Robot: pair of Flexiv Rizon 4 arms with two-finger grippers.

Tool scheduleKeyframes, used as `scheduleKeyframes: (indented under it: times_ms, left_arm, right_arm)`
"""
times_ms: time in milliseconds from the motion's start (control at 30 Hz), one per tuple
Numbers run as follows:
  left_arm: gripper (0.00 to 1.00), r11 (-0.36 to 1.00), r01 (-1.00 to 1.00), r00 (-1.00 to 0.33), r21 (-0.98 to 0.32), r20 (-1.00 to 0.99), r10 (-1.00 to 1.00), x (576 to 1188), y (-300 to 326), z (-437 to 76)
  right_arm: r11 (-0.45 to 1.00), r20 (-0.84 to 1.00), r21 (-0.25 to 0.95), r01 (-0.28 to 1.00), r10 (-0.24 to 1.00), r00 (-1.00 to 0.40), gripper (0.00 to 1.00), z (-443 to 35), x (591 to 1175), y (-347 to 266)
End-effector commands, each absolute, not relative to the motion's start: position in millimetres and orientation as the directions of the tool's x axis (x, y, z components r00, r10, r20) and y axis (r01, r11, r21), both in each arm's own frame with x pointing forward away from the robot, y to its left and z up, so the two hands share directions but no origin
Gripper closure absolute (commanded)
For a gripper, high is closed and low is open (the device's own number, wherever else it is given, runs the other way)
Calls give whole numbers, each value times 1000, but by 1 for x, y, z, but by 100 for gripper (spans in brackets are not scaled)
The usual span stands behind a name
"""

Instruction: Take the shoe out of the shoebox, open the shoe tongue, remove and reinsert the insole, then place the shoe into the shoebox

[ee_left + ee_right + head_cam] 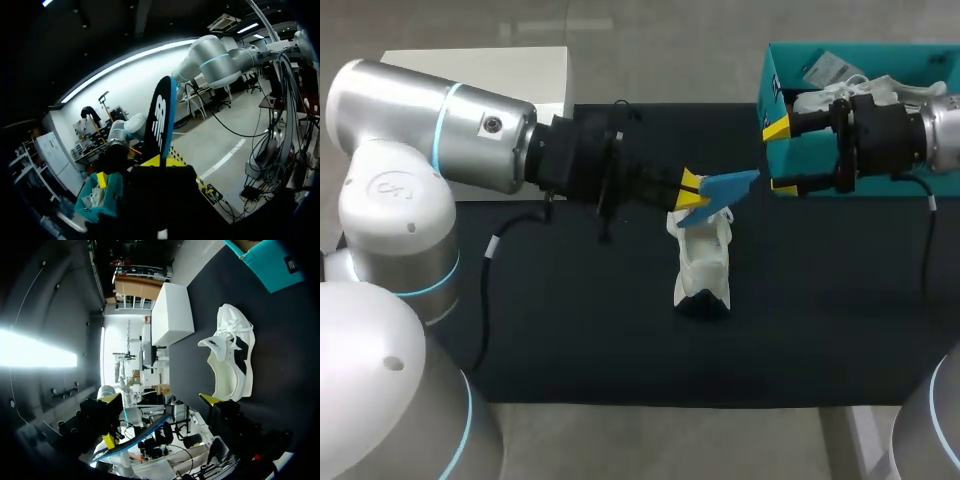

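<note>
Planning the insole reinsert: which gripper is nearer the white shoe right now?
Left. The left gripper, shut on the blue insole, is at one end of the shoe; the right gripper stands open off to the side by the shoebox.

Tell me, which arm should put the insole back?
Left. The left gripper holds the thin blue insole high above the white shoe; the right gripper hangs open at the teal cardboard shoebox.

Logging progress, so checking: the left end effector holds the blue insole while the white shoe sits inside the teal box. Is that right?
Not quite. The left end effector does hold the blue insole, but the white shoe stands on the black mat, outside the teal box, as the head view shows.
</note>
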State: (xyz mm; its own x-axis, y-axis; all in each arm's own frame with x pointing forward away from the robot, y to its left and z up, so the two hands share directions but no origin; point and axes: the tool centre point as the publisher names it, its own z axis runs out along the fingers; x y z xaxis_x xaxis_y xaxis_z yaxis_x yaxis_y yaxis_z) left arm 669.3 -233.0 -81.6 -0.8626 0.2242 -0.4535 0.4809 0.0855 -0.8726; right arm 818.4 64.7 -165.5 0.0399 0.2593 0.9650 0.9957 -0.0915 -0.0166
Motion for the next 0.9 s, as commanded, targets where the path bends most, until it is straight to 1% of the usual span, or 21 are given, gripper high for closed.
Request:
scheduleKeyframes:
  times_ms: [33,67,133,167,267,300,333,767,800,833,900]
  left_arm:
    - [100,-119,738,-636,-664,-743,209,684,-243,-93]
    - [100,-134,754,-612,-643,-762,210,687,-243,-94]
    - [100,-187,801,-520,-569,-816,253,693,-243,-94]
    - [100,-200,810,-500,-552,-827,257,695,-243,-94]
    - [100,-242,865,-339,-440,-868,363,707,-239,-96]
    - [100,-238,866,-336,-441,-864,375,709,-238,-96]
    - [100,-202,870,-346,-449,-850,396,710,-237,-95]
    - [100,-202,870,-346,-449,-850,396,710,-237,-95]
    - [100,-197,882,-330,-428,-859,392,712,-236,-100]
    - [100,-169,887,-353,-430,-866,353,714,-239,-103]
    - [100,-168,913,-301,-373,-891,341,718,-241,-108]
  right_arm:
    - [-98,966,-19,995,255,43,0,-169,819,68]
    - [-99,966,-20,995,254,45,0,-169,818,67]
    - [-104,966,-22,994,253,48,0,-170,817,67]
    - [-106,966,-23,994,253,49,0,-170,817,66]
    - [-115,966,-25,993,253,54,0,-171,815,64]
    - [-117,966,-26,993,253,55,0,-171,815,64]
    - [-118,966,-26,993,252,55,0,-172,815,64]
    - [-133,973,-9,991,229,39,0,-164,810,67]
    - [-145,974,-4,989,225,37,0,-163,809,67]
    - [-156,974,-3,988,222,38,0,-161,809,66]
    - [-176,976,6,984,214,32,0,-157,807,65]
